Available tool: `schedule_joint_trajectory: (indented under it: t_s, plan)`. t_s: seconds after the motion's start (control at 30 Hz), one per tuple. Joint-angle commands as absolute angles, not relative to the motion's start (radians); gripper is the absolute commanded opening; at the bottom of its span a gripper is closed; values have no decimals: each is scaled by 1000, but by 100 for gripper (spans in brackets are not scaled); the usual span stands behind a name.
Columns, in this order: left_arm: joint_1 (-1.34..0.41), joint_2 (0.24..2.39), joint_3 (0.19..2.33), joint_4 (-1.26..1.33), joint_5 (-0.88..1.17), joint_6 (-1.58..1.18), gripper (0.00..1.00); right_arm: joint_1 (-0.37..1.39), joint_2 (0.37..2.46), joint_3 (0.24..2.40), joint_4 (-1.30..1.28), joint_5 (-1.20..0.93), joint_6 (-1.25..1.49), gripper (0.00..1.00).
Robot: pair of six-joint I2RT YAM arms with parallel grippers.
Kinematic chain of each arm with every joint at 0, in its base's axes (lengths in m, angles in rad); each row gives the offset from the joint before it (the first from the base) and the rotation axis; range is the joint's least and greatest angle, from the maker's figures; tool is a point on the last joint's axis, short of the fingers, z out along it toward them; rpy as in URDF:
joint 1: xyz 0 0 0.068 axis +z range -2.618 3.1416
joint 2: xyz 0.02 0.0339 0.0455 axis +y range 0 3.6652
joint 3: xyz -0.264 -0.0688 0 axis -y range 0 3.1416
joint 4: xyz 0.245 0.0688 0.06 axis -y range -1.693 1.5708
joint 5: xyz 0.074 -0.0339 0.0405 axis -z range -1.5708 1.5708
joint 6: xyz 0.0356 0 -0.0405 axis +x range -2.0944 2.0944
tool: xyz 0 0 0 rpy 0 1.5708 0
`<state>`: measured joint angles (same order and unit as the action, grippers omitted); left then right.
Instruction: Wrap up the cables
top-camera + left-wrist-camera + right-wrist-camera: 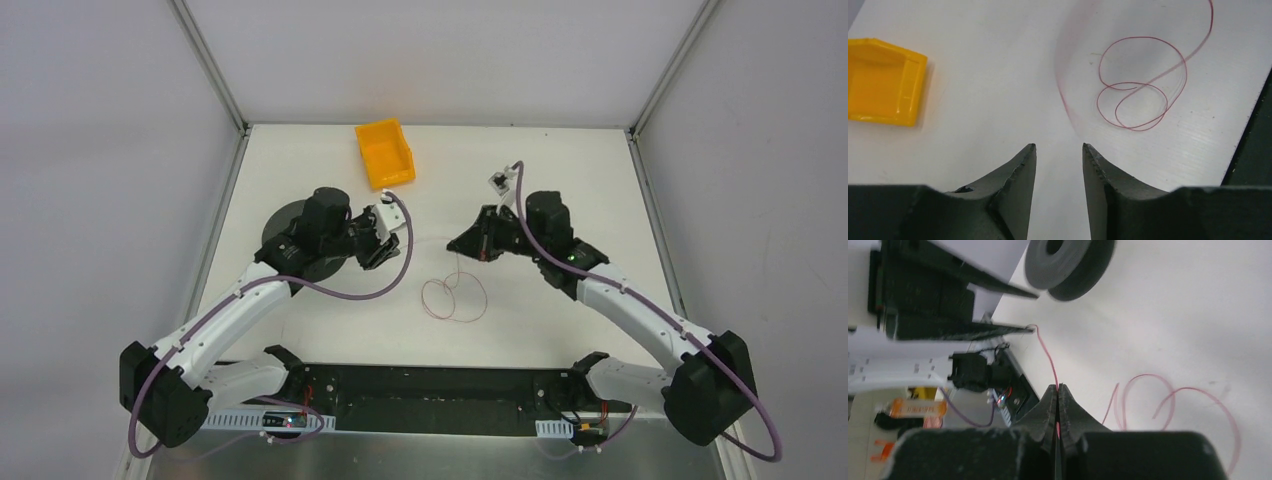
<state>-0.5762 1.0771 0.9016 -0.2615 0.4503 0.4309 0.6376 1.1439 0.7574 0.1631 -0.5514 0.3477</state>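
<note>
The cable (455, 298) is a hair-thin reddish wire lying in loose loops on the white table between the arms. My right gripper (458, 243) is shut on one strand of it; the right wrist view shows the jaws (1058, 387) pinching the wire (1146, 375), which runs on up to a fingertip of the left gripper. My left gripper (385, 250) is open and empty above the table. In the left wrist view its jaws (1059, 146) stand apart, with the wire loops (1143, 37) ahead to the right and a blurred strand leading towards the right finger.
A black spool (275, 230) lies under the left arm and shows in the right wrist view (1068, 262). A yellow bin (385, 153) stands at the back, and shows left in the left wrist view (883, 82). The black base rail (430, 385) runs along the near edge.
</note>
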Motion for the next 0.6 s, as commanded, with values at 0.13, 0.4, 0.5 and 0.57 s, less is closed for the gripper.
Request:
schedule_joint_trajectory:
  t_s: [0.13,0.4,0.5,0.57]
  plan:
    - [-576,943,787,-222,110,398,42,283,1097,1120,-342,-288,179,0]
    - [-577,1015,730,-240,-129,452,56,178,1160,1501,-568,97,42,0]
    - [-580,1076,718,-238,-189,456,53,178,1168,1535,-543,50,49,0]
    - [-581,1112,719,-234,-174,447,53,180,1148,1470,-490,-47,71,0]
